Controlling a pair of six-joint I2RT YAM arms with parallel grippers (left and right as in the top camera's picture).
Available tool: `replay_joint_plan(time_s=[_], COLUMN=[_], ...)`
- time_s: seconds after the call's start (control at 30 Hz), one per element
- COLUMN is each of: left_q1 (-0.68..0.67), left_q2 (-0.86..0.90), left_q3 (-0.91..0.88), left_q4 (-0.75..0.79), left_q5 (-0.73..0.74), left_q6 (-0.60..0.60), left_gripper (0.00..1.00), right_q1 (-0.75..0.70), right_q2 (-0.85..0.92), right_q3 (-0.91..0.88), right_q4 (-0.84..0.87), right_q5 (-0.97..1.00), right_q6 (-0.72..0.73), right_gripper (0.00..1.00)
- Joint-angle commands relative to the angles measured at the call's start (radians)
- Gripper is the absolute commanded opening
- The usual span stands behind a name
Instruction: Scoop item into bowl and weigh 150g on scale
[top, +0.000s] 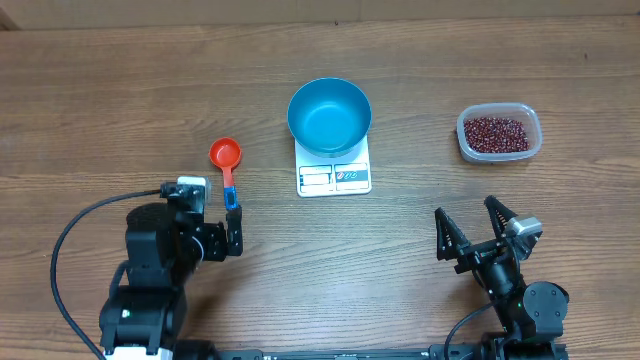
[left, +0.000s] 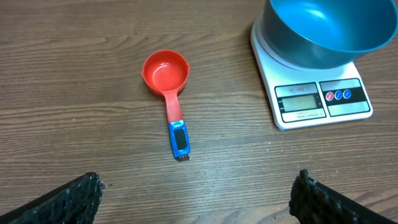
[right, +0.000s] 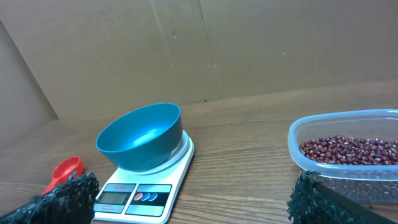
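The scale (top: 334, 178) sat out near the middle of the wooden table (top: 100, 80), its display and button panel on the edge facing the arms. The bright blue bowl (top: 329, 115) stood upright on top of it, covering most of the platform and overhanging the far edge.

Well off to the right of the scale sat a clear plastic container (top: 536, 128), and the dark red beans (top: 495, 132) lay heaped inside it. From where I stood they were all in that tub.

Left of the scale, a little apart from it, lay a red scoop (top: 227, 165). Its round cup pointed away from the arms, and its blue-tipped handle ran back toward them.

The left gripper (left: 196, 202) hung on the near side of the scale and to its left, just behind the end of the scoop's handle. Its fingers (left: 81, 196) were spread wide and touched nothing.

The right gripper (top: 470, 230) sat on the near side of the scale and to its right. Its two fingers were splayed apart as well, with nothing between them.

Beyond the scale, a plain cardboard wall (right: 249, 43) closed off the back of the table.
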Motion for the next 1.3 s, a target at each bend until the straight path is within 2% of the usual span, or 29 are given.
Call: replay_joint_plan(time_s=[0.0,1.27], left_q1=[0.006,0.006], left_q2=[0.021,0.027], left_q3=[0.035,0.034], left_q4=[-0.008,-0.030], left_q5=[0.014,0.018], left_q6=[0.023,0.015], left_gripper=[1.00,1.00], right_q1=[-0.002,-0.002], right_q2=[0.000,0.000], right_q3=[-0.005,-0.005], right_q4=[0.003,0.003], right_q5=[0.003,0.003], right_q6=[0.006,0.006], right_gripper=[1.00,1.00])
